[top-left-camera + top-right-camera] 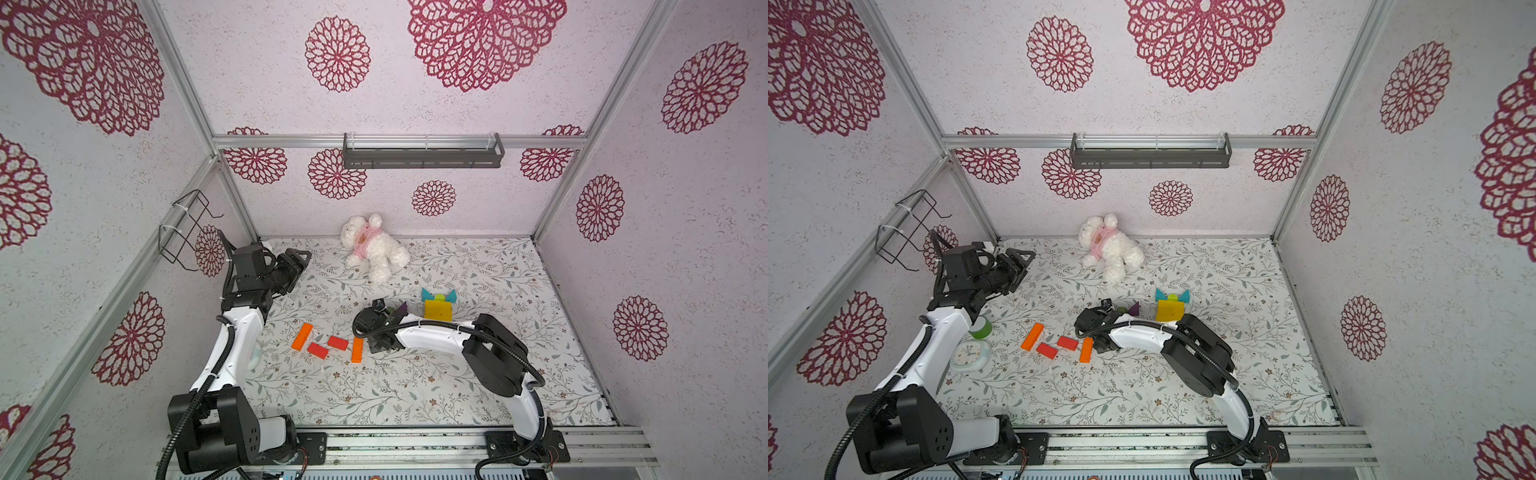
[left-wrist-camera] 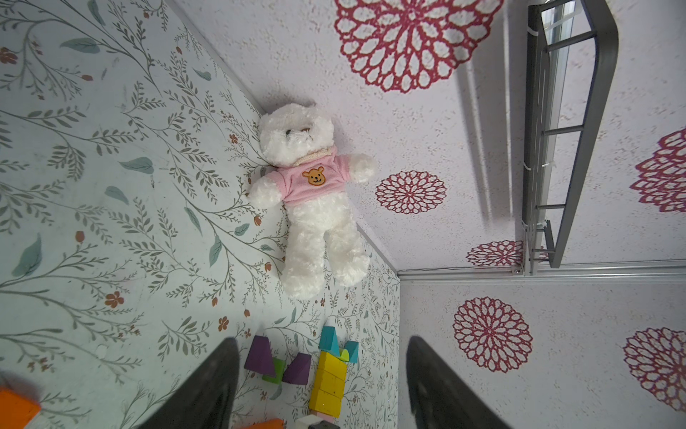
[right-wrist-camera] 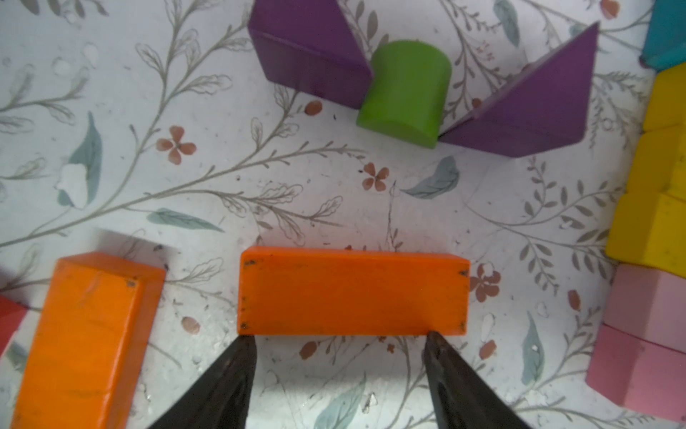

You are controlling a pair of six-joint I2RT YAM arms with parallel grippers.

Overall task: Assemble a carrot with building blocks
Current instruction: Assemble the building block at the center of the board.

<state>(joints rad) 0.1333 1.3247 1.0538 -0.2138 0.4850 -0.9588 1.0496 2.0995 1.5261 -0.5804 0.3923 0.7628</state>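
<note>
The right tool is wide, its tips right at the orange block. A push could slide the block crooked. The left tool is wide and empty.

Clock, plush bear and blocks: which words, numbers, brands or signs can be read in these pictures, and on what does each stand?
No text can be read in any view.
clock: the dial has marks, too small to read.
plush bear: the pink shirt carries a bear-face patch, a picture with no letters.
orange block, purple triangle, green cylinder: plain paint, no print.
</note>
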